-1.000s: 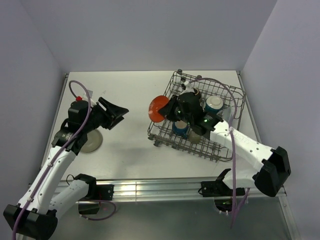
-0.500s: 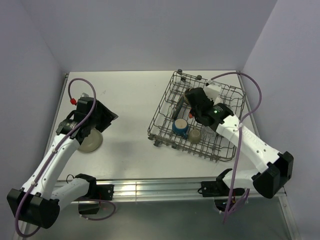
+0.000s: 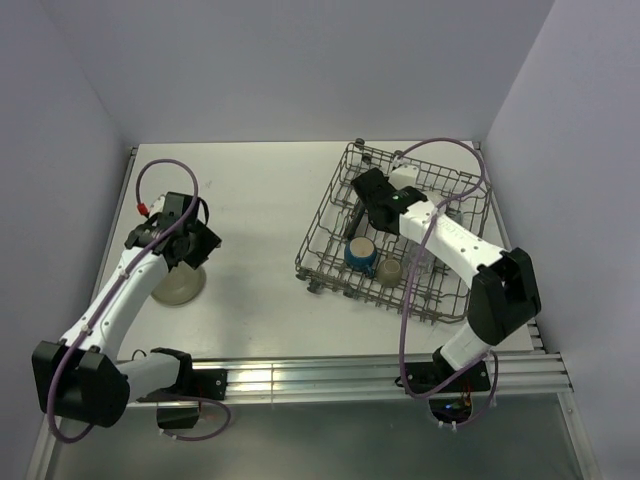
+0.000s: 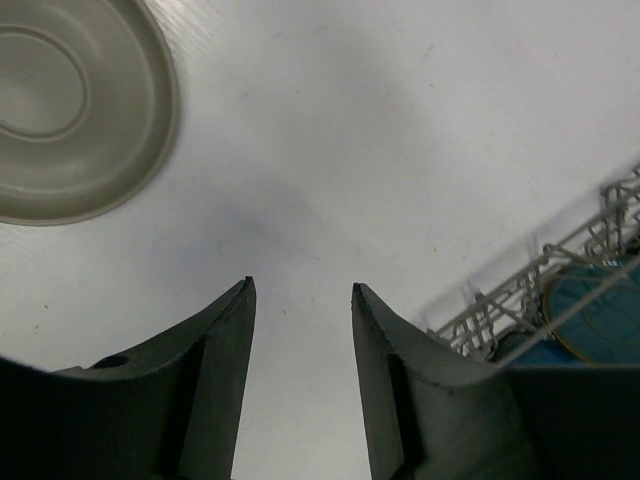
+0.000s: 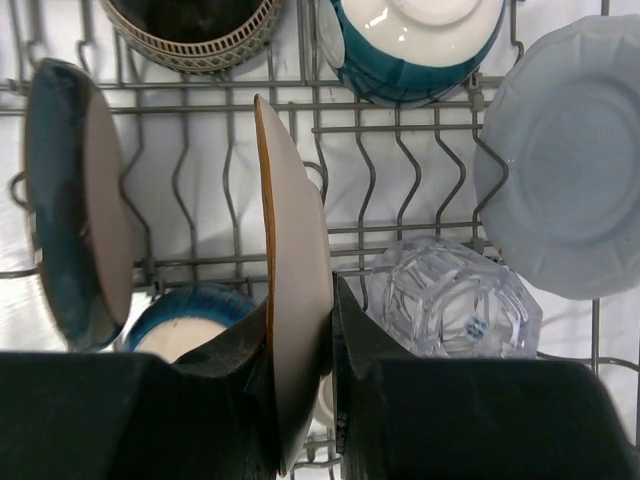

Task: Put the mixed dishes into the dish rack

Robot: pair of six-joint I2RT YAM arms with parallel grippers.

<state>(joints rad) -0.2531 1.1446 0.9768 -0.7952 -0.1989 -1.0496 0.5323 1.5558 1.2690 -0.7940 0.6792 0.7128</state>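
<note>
Between the fingers (image 5: 360, 340) of the right gripper (image 5: 300, 310) an orange plate (image 5: 295, 250) is clamped, standing on edge inside the rack (image 3: 440, 300); to its left a teal plate (image 5: 75, 200) also stands on edge, with an open slot of wire between the two; to its right a glass (image 5: 450, 300) lies just beside the finger, leaving little room on that side; beyond the glass a blue plate (image 5: 560, 180) leans at the rack's side; past the orange plate's far rim sit a brown bowl (image 5: 190, 25) and a teal bowl (image 5: 410, 40).

Left gripper (image 4: 300, 290): fingers (image 4: 220, 380) apart and released, over bare table (image 4: 350, 150); a grey plate (image 4: 70, 100) lies flat on the table ahead and to the left, clear of both tips; the rack's near corner shows at the right, well apart.

Top view: the right gripper's body hides the orange plate, which the wrist view alone shows; the grey plate lies near the table's left edge, partly under the left arm; open table separates it from the rack.
</note>
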